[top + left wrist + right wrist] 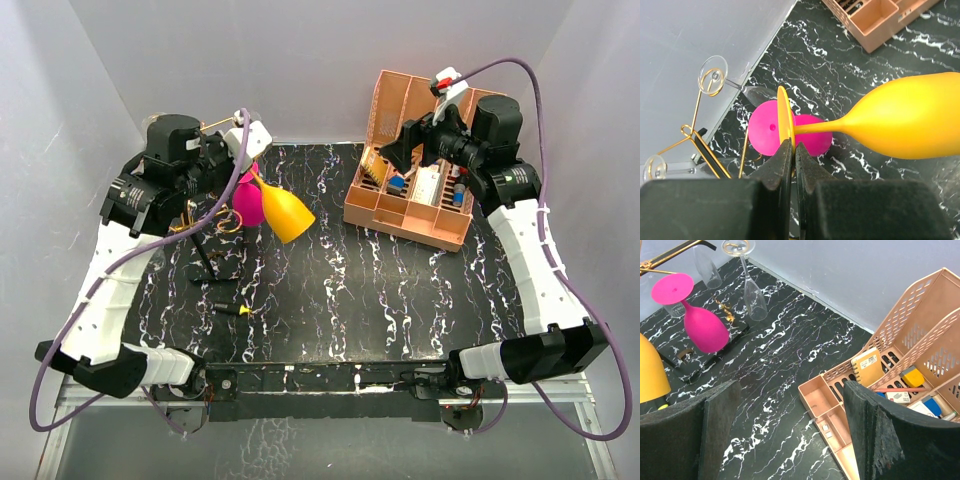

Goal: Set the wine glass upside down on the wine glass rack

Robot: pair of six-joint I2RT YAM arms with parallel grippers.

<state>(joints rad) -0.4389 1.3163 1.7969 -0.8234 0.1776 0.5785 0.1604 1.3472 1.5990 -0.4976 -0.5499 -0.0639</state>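
Observation:
My left gripper is shut on the rim of the foot of a yellow wine glass. The glass lies tilted in the air, its bowl pointing right and down, beside the gold wire rack. A pink wine glass hangs upside down on the rack just behind the yellow foot. Two clear glasses hang there too. The rack's black base is on the table. My right gripper is open and empty over the organiser's left side.
A salmon-pink file organiser with notebooks and small items stands at the back right. A small black pen with a yellow tip lies in front of the rack. Grey walls close in the back and both sides.

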